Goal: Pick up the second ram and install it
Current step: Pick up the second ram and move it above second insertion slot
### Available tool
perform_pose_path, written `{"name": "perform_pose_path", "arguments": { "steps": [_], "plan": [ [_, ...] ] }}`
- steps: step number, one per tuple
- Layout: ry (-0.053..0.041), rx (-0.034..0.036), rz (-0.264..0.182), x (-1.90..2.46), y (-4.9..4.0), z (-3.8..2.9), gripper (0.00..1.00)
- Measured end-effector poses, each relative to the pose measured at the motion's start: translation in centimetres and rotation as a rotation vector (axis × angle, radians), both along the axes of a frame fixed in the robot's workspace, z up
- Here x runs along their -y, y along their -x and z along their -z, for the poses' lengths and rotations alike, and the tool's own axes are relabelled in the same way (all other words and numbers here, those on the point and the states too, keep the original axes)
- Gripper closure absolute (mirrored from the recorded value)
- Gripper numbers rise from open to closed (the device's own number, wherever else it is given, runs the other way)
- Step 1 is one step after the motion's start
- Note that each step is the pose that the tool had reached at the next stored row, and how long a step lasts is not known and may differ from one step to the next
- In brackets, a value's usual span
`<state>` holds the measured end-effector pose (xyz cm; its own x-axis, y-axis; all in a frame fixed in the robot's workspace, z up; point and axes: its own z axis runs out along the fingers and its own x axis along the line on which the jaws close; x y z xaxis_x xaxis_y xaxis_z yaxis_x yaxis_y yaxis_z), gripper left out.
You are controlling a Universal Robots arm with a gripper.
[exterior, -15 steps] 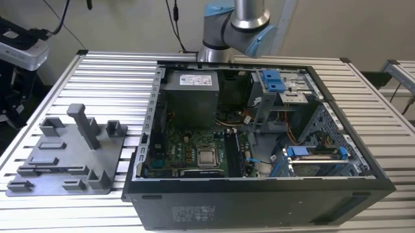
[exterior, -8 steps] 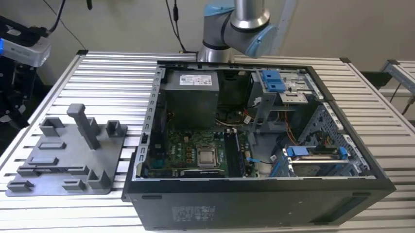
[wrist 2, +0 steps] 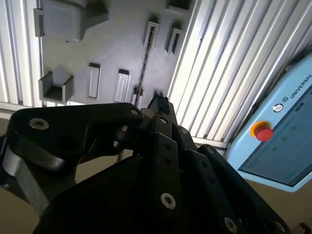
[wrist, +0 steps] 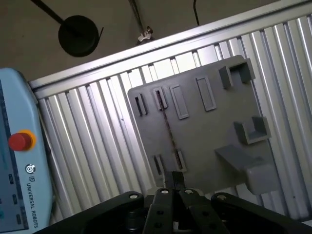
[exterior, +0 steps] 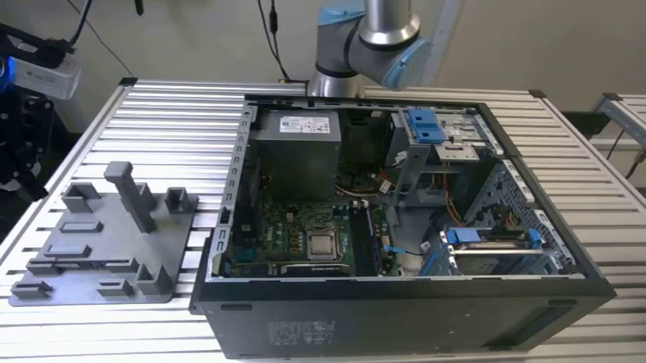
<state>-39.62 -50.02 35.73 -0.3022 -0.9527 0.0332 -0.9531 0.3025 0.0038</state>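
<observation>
The second ram (wrist: 168,127) stands on its edge in two slotted holders of the grey tray (wrist: 214,131) and shows as a thin dark line. The second wrist view shows the ram (wrist 2: 144,63) on the tray (wrist 2: 117,44) the same way. My gripper (wrist: 176,177) hangs well above the tray with its black fingertips together and nothing between them. In the second wrist view the gripper (wrist 2: 158,101) sits just off the ram's end. The exterior view shows the tray (exterior: 101,249) to the left of the open computer case (exterior: 404,219).
The tray carries several raised grey blocks (wrist: 246,168) and a tall post (exterior: 129,193). The motherboard with its processor socket (exterior: 323,243) lies inside the case. A pale blue teach pendant (wrist 2: 275,141) with a red button lies beyond the ribbed aluminium table (wrist: 97,146). My arm (exterior: 368,41) stands behind the case.
</observation>
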Motion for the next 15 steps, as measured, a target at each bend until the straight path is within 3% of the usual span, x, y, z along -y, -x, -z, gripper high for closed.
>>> {"name": "perform_pose_path", "arguments": {
  "steps": [2, 4, 5, 11, 15],
  "plan": [
    [-0.0051, 0.0002, -0.004, 0.01, 0.00, 0.05, 0.89],
    [-0.0257, 0.0003, -0.005, 0.00, 0.00, 0.08, 0.89],
    [-0.0298, 0.0001, -0.005, 0.00, 0.01, 0.08, 0.89],
    [-0.0302, 0.0002, -0.005, 0.00, 0.00, 0.08, 0.89],
    [-0.0304, 0.0002, -0.005, 0.00, 0.00, 0.08, 0.76]
  ]
}}
